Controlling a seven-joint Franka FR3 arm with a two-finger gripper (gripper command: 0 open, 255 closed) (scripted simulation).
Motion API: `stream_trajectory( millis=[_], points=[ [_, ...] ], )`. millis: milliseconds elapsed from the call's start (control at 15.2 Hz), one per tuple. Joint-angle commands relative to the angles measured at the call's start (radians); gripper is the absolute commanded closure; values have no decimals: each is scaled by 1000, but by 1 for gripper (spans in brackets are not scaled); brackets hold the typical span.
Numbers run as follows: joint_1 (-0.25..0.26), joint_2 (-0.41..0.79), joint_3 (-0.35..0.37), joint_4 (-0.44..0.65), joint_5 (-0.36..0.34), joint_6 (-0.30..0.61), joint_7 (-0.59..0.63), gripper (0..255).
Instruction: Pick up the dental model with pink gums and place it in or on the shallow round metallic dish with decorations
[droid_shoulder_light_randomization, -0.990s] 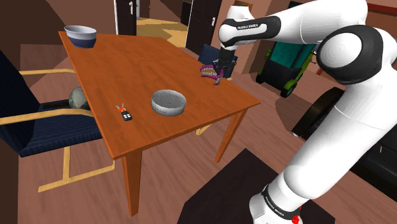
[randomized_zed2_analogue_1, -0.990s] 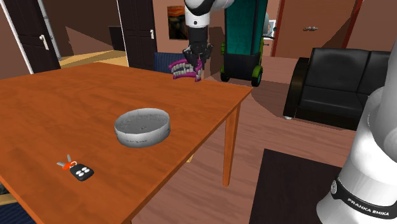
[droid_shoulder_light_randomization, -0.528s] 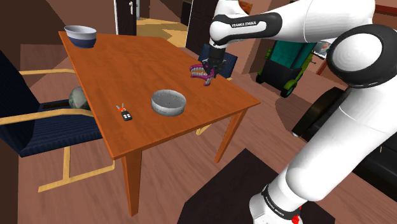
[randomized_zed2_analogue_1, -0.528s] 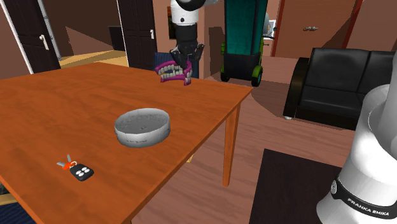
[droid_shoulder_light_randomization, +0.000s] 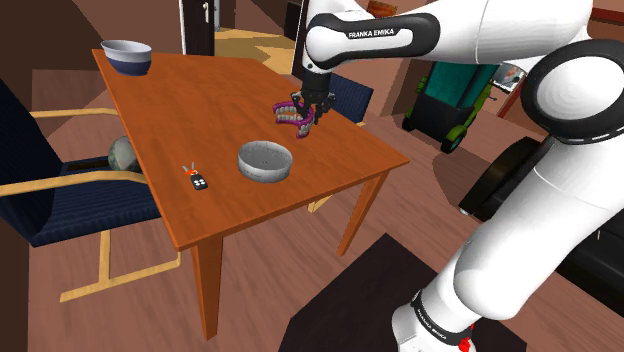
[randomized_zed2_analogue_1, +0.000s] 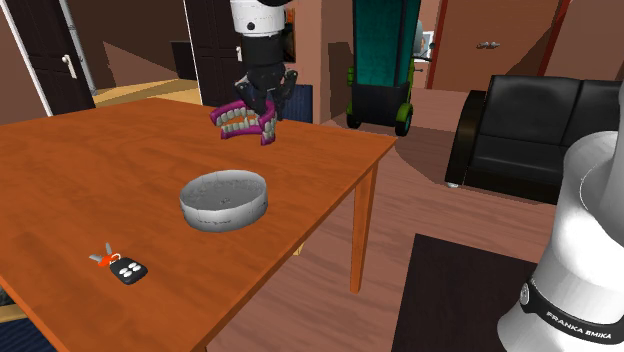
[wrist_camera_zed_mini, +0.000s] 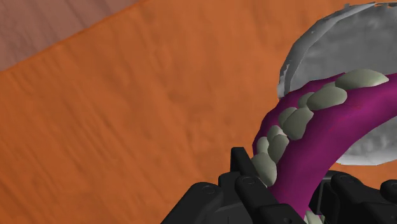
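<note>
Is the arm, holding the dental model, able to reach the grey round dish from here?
Probably yes: the gripper holds the dental model above the table, near the dish, and nothing stands between them.

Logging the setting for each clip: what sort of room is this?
Probably a living or dining room in a house: a wooden table, a dark blue armchair beside it, and a black sofa nearby.

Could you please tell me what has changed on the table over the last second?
The hand, still shut on the dental model, carried it above the table towards the second exterior view's left, nearer the grey dish. The dish, the key fob and the bowl at the far corner stayed put.
</note>
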Motion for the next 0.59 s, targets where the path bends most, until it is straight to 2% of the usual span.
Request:
stream_trajectory(
  millis=[0, 330, 528],
  points=[
    [23, 16, 22, 24, -1, -16, 44, 255],
    [85, 58, 78, 92, -8, -62, 158, 255],
    [85, 62, 77, 56, -10, -23, 165, 255]
  ],
)
